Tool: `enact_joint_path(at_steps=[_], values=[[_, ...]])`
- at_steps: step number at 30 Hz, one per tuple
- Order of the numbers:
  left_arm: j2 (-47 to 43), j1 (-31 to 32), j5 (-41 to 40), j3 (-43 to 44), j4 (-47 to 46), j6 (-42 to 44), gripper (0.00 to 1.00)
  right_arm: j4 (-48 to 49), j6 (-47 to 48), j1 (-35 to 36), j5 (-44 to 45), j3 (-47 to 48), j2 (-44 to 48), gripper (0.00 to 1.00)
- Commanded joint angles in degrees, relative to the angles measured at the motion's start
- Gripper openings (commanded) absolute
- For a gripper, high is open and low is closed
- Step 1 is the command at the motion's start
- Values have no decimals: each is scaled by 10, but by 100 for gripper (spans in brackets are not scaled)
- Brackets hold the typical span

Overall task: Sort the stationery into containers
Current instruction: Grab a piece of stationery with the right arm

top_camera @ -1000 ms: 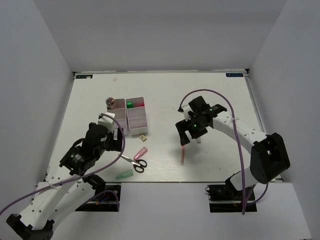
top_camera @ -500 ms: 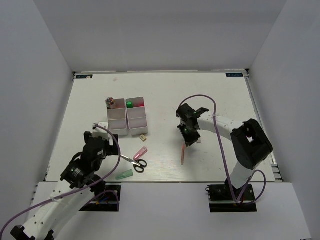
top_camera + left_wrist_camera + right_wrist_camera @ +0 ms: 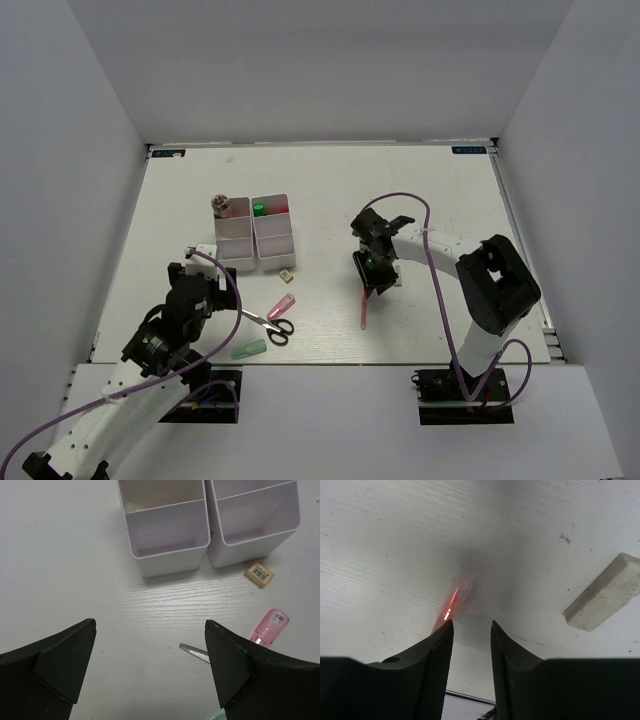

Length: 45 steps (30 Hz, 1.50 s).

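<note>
Two white containers [image 3: 232, 238] [image 3: 273, 232] stand side by side left of centre; their near compartments [image 3: 167, 555] [image 3: 252, 540] hold nothing that shows. In front of them lie black-handled scissors [image 3: 272, 327], a pink highlighter [image 3: 281, 305], a pale green marker [image 3: 249, 349] and a small tan eraser [image 3: 286, 272]. My left gripper [image 3: 150, 665] hangs open above the table, with the scissors' blade tip [image 3: 195, 651] by its right finger. My right gripper [image 3: 471, 625] is low over a thin pink stick [image 3: 454, 602]. Its jaws stand a little apart with the stick's end by the left jaw's tip.
A white block eraser [image 3: 605, 592] lies just right of the right gripper. The far compartments hold a brownish item [image 3: 222, 205] and green and red pieces [image 3: 262, 209]. White walls enclose the table on three sides.
The left arm shifted only slightly. The right gripper turned, came down over the pink stick's upper end, and its jaws narrowed. The stick still lies on the table.
</note>
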<state>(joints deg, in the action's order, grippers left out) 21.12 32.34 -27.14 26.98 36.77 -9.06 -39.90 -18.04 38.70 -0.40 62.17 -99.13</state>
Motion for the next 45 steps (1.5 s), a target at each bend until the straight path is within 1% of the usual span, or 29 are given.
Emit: enact_joint_path(at_steps=[1, 6, 9, 13, 15, 16, 19, 27, 29, 33, 34, 36, 39, 40, 41, 45], values=[[6, -7, 13, 3, -11, -1, 100, 5, -15, 2, -29, 27, 13, 40], [6, -5, 16, 2, -11, -1, 100, 3, -16, 4, -60, 35, 14, 38], [6, -6, 20, 2, -10, -3, 100, 10, -20, 3, -59, 37, 15, 38], [7, -5, 22, 3, -8, -2, 100, 9, -32, 2, -66, 50, -15, 38], [5, -5, 23, 2, -8, -3, 100, 12, -44, 3, -59, 55, -30, 38], [1, -7, 23, 2, -8, -3, 100, 13, -49, 5, -56, 57, -33, 37], [-2, -7, 22, 2, -7, -3, 100, 11, -66, 2, -19, 59, -45, 35], [-2, -6, 23, -1, -11, -2, 100, 20, -72, 1, -14, 44, -45, 35], [-1, -7, 23, -1, -12, 0, 100, 21, -76, 1, -16, 43, -55, 34], [-2, -7, 22, 0, -8, -3, 100, 18, -85, 0, -24, 38, -85, 27], [-4, -7, 20, -1, -10, -2, 100, 18, -87, 1, -22, 39, -94, 24], [-5, -7, 18, -2, -8, -3, 100, 17, -89, 1, -10, 35, -99, 20], [-6, -6, 17, -2, -11, -2, 100, 20, -94, 0, -1, 26, -100, 10], [-4, -8, 17, -1, -11, -2, 100, 19, -95, 1, -2, 25, -100, 3], [-5, -7, 17, -1, -10, -2, 100, 22, -96, 1, -5, 24, -105, 0], [-6, -7, 18, -1, -8, -2, 100, 17, -81, -1, -26, 40, -106, 0]])
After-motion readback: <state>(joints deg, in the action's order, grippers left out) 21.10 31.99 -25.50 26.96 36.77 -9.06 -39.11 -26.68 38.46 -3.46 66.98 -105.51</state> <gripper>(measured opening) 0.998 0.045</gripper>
